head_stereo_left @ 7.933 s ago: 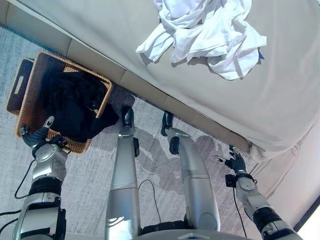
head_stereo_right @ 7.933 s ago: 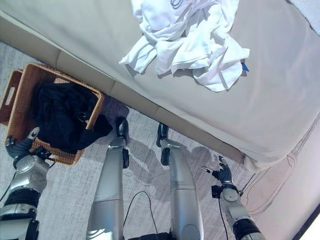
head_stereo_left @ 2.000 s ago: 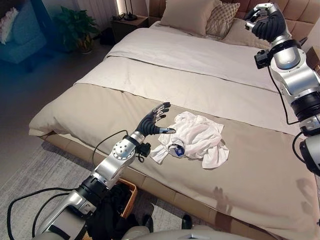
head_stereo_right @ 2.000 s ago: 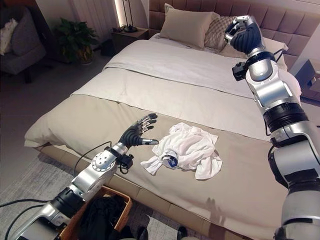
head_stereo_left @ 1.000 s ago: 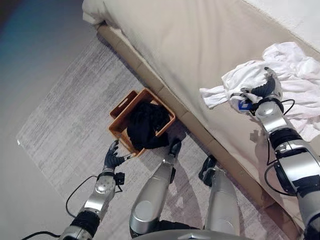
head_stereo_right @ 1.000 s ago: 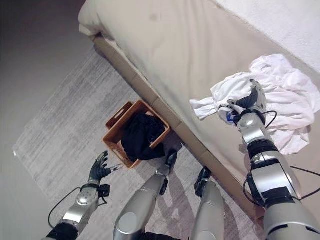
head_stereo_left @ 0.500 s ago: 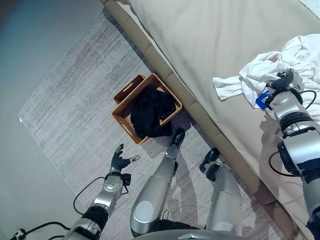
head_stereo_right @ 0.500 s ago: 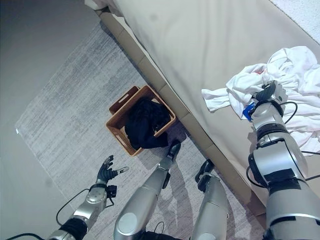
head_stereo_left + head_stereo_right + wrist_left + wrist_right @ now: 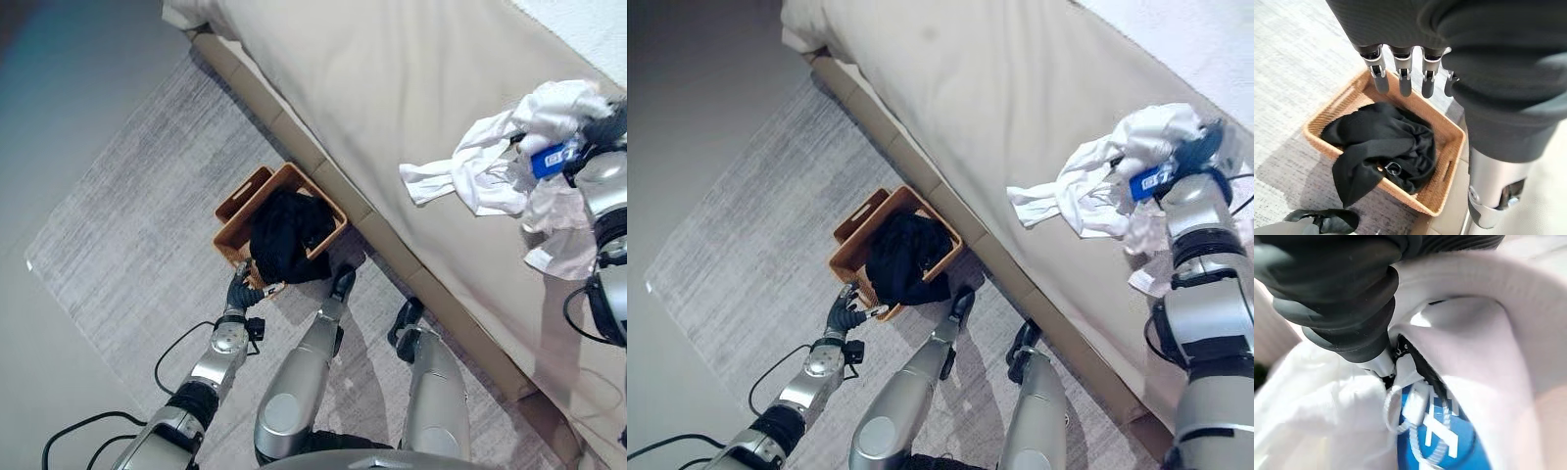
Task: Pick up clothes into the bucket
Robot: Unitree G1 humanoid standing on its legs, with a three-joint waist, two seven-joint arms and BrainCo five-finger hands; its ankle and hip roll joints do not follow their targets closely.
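Note:
A white garment with a blue print lies bunched near the edge of the beige bed. My right hand is shut on its far end and holds that end raised, while the rest trails on the cover. In the right wrist view the white cloth wraps close round the hand. On the rug beside the bed stands a brown wicker basket with black clothes in it. My left hand hangs open just at the basket's near corner, its fingers straight above the rim.
The bed's padded base runs diagonally right behind the basket. A grey rug covers the floor around the basket, with bare darker floor beyond it.
My right hand has drawn the white garment up and to the right. My left hand has come in to the basket's near corner. The camera has shifted a little.

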